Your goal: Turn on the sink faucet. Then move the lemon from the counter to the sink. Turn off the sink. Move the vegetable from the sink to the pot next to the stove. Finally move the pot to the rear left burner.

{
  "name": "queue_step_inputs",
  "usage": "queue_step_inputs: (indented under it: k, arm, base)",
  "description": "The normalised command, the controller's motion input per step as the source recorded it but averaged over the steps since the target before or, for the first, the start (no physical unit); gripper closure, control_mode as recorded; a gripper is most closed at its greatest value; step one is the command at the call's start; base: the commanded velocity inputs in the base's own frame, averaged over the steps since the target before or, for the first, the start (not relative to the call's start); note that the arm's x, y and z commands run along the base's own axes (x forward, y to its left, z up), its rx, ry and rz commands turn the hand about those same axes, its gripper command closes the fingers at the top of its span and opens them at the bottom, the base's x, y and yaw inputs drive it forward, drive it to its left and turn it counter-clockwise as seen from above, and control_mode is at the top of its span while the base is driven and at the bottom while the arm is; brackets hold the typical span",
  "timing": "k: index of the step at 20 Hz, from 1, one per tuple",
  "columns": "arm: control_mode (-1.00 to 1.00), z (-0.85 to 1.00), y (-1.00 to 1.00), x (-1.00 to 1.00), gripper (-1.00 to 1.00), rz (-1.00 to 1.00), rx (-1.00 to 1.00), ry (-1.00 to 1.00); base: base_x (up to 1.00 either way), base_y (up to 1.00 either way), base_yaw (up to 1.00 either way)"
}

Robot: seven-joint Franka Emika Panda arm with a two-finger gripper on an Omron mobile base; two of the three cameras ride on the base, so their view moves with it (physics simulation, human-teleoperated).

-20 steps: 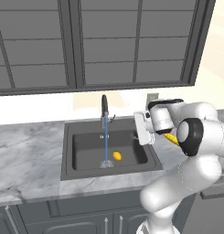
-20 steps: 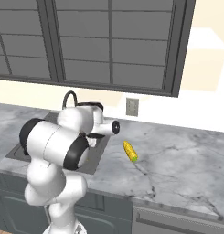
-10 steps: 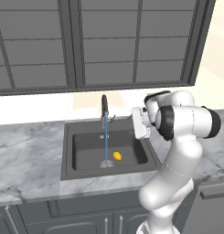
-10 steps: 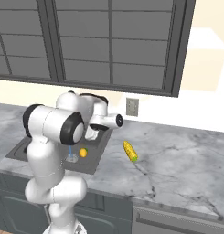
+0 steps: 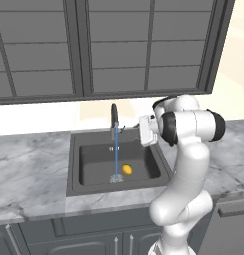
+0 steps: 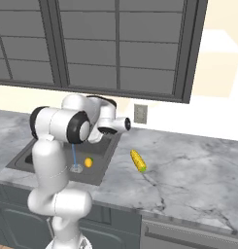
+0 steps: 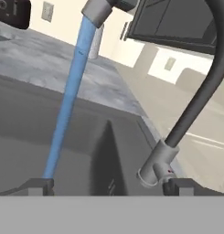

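The sink faucet (image 5: 113,115) runs, and a blue stream (image 5: 116,155) falls into the sink (image 5: 73,164). The lemon (image 5: 127,170) lies on the basin floor right of the stream, also seen at lemon (image 6: 88,162). My gripper (image 5: 141,130) hovers open at the faucet's right, level with its base. In the hand view the gripper (image 7: 109,186) has the faucet base (image 7: 154,170) just inside the right fingertip (image 7: 182,185), with the stream (image 7: 70,100) above the left one. A yellow corn cob (image 6: 138,160), the vegetable, lies on the counter (image 6: 188,165) right of the sink. The pot and stove are out of view.
Dark wall cabinets (image 5: 118,45) hang above the counter. A wall outlet (image 6: 140,113) sits behind the corn. An appliance front with a bar handle (image 6: 188,233) stands under the counter at the right. My arm (image 6: 57,126) hides the faucet in the right base view.
The arm has swung left from beside the sink, bringing the open hand up to the faucet's base. The water keeps running and the lemon stays in the basin.
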Motion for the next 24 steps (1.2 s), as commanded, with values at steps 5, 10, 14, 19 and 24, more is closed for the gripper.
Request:
queue_step_inputs:
  k: [5, 10, 14, 19, 24]
  arm:
    - [-1.0, 0.0, 0.0, 0.34, -1.0, -0.02, 0.13, 0.18]
    - [-1.0, -0.09, 0.12, 0.31, -1.0, -0.01, 0.06, 0.17]
    - [-1.0, -0.15, 0.13, 0.34, -1.0, 0.0, 0.01, 0.15]
    - [-1.0, -0.16, 0.03, 0.35, -1.0, 0.0, 0.01, 0.12]
    - [-1.0, -0.22, 0.0, 0.27, -1.0, 0.0, 0.0, 0.06]
  base:
    - [0.0, 0.0, 0.0]
    - [0.0, 0.0, 0.0]
    - [0.0, 0.0, 0.0]
    - [0.0, 0.0, 0.0]
    - [0.0, 0.0, 0.0]
